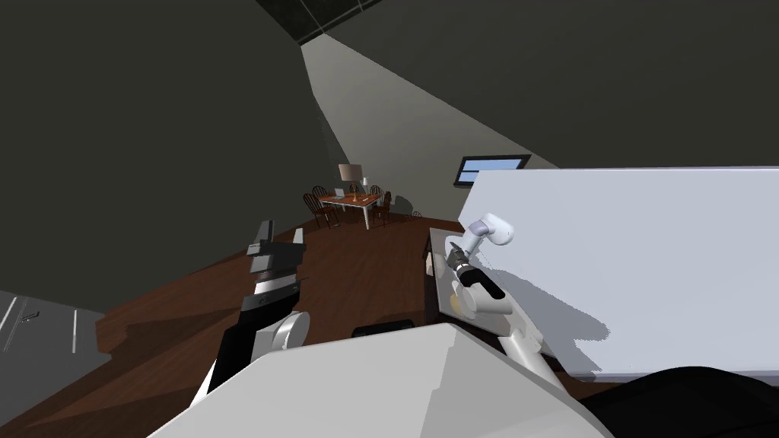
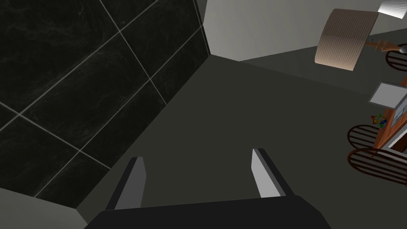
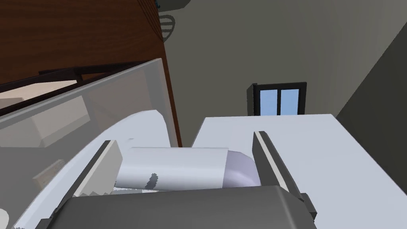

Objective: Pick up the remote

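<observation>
Where the remote lies cannot be told: no shape here can be read as it with certainty.

The right end effector [image 3: 183, 138] is held with its two fingers [image 3: 107, 163] spread wide. One white, round-ended cylinder [image 3: 175, 167] is seen lying crosswise between them, close to the dark body. What it is, and whether it is touched, cannot be told.

In the head view the right arm is seen sharply bent at the robot's right. It is folded over the near edge of one broad white flat surface [image 1: 647, 251], just beside one low grey piece of furniture [image 1: 441, 242]. Through the right wrist view that grey piece is shown as half transparent, with pale beige box shapes beneath its top. One window [image 3: 279, 99] with two blue panes is set in the grey wall beyond the white surface. A brown wooden floor [image 1: 342, 281] is spread between the furniture and the walls.

The left arm is raised at the robot's left, its black forearm slanted upward over the floor. The left end effector [image 2: 196, 155] is pointed up and away, its two fingers parted with nothing between them.

Well apart, across the floor, one wooden table [image 1: 351, 201] on white legs is seen. Four dark chairs [image 1: 313, 204] are counted around it, and two lamps are seen at it.
</observation>
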You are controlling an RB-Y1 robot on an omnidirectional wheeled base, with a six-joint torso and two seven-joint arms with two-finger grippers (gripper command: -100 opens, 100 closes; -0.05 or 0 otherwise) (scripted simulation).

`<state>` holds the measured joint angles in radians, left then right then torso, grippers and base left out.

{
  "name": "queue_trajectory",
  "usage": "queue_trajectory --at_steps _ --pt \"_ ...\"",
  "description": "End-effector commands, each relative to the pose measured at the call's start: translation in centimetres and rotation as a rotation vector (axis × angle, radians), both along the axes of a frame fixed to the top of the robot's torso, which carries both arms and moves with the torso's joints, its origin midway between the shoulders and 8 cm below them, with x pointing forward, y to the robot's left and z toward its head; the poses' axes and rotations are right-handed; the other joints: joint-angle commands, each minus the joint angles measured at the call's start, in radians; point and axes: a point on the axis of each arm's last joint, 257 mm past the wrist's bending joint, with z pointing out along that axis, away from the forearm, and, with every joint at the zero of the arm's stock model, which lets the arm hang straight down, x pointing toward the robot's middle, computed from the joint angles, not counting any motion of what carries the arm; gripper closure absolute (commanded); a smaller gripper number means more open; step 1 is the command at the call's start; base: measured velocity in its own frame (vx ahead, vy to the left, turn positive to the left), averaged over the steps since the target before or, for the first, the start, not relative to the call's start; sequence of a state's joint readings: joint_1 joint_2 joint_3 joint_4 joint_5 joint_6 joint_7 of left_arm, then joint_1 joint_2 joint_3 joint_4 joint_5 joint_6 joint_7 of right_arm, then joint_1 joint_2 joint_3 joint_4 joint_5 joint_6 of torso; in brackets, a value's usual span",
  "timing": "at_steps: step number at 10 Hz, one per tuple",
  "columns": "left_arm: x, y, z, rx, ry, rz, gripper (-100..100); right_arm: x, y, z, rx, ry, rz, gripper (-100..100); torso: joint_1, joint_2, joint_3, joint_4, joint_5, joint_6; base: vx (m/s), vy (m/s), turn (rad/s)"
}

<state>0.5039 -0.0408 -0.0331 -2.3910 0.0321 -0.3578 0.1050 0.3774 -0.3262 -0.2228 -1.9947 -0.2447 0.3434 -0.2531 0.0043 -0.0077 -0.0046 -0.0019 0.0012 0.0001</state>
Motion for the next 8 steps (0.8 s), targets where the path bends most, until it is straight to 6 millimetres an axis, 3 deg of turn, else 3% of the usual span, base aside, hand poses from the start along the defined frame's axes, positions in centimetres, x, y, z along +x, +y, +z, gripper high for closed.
queue_trajectory --at_steps 1,4,5,6,7,8 --pt "0.0 0.0 0.0 0.0 0.0 0.0 0 -0.5 -1.0 -1.3 0.023 0.042 -0.02 -100 0.0 0.0 0.0 0.0 0.0 0.0 0.104 0.047 -0.021" --pt "0.0 0.0 0.0 0.0 0.0 0.0 0 -2.3 -4.0 -5.0 0.103 0.15 -0.095 -100 -0.003 0.001 0.0 0.0 -0.001 0.0 0.115 0.03 -0.047" --pt "0.0 0.0 0.0 0.0 0.0 0.0 0 -2.3 -4.0 -5.1 0.103 0.154 -0.096 -100 -0.003 0.001 0.0 0.0 -0.001 0.0 0.096 0.036 -0.034" --pt "0.0 0.0 0.0 0.0 0.0 0.0 0 -3.5 -5.4 -7.0 0.146 0.205 -0.137 -100 -0.003 0.002 0.001 0.0 -0.001 0.0 0.124 0.035 -0.065" --pt "0.0 0.0 0.0 0.0 0.0 0.0 0 -3.5 -5.4 -7.1 0.147 0.21 -0.138 -100 -0.003 0.001 0.0 0.0 -0.001 0.0 0.102 0.015 -0.041" --pt "0.0 0.0 0.0 0.0 0.0 0.0 0 -4.9 -6.8 -8.9 0.192 0.261 -0.182 -100 -0.004 0.001 0.001 0.0 -0.001 0.0 0.119 -0.002 -0.075"
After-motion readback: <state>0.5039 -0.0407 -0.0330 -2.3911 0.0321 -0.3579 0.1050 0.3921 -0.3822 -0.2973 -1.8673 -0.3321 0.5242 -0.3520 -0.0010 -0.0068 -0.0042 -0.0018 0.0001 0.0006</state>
